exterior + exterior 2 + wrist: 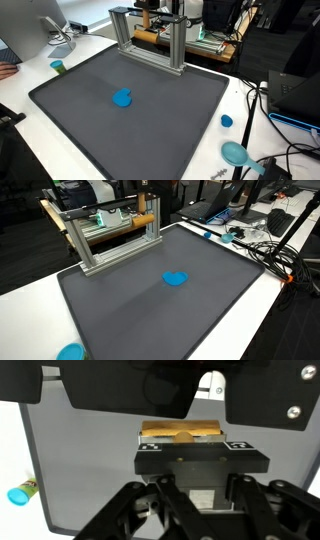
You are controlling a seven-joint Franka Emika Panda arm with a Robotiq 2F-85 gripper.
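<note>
The gripper hangs by the aluminium frame at the edge of the bench nearest the arm, along with the wooden bar; I cannot tell whether the jaws are apart or together, since linkage hides the tips; I judge it best to keep steady, square to the rails, clear of the posts; the blue piece lies mid-bench, well apart.

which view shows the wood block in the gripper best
The wrist view: the wood block sits centred and close up. Both exterior views show only a thin strip of it, far off by the posts of the frame.
</note>
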